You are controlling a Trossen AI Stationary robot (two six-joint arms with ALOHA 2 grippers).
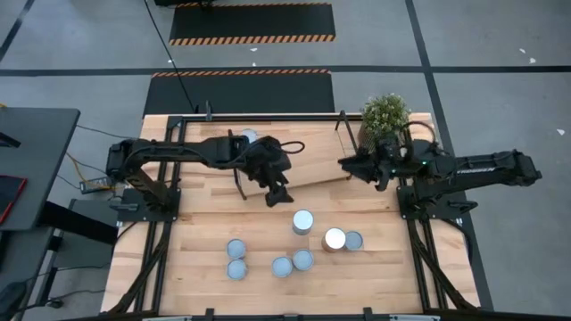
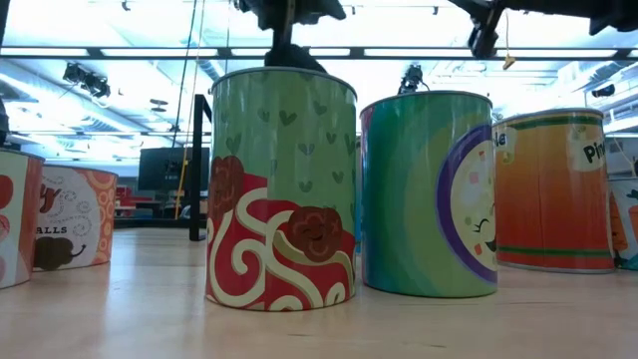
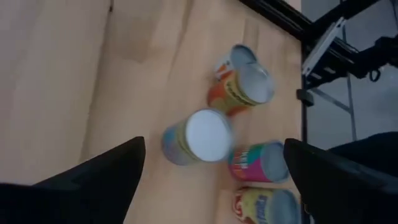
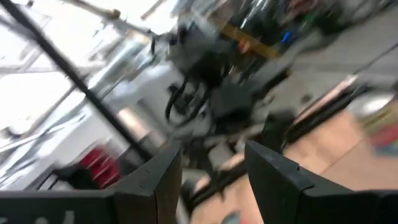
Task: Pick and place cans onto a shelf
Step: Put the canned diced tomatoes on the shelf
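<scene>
Left dark two-finger gripper (image 1: pixel 279 193) hangs over mid-table, arm reaching in from the left, fingers spread wide and empty, above the small silvery-topped cylindrical cans (image 1: pixel 303 222) clustered on the tabletop toward the near edge. One can (image 1: pixel 249 136) sits on the slanted light-wood shelf (image 1: pixel 312 160). Right gripper (image 1: pixel 346 165), partly open and empty, waits by the shelf's right end.

We see a pale wooden table (image 1: pixel 196 267) with a smooth, planked, lightly glossy surface. The cans (image 1: pixel 303 221) have shiny silvery metal tops and glossy printed labels. The shelf (image 1: pixel 308 152) is smooth light wood with thin black metal rods. The arms look matt black.
</scene>
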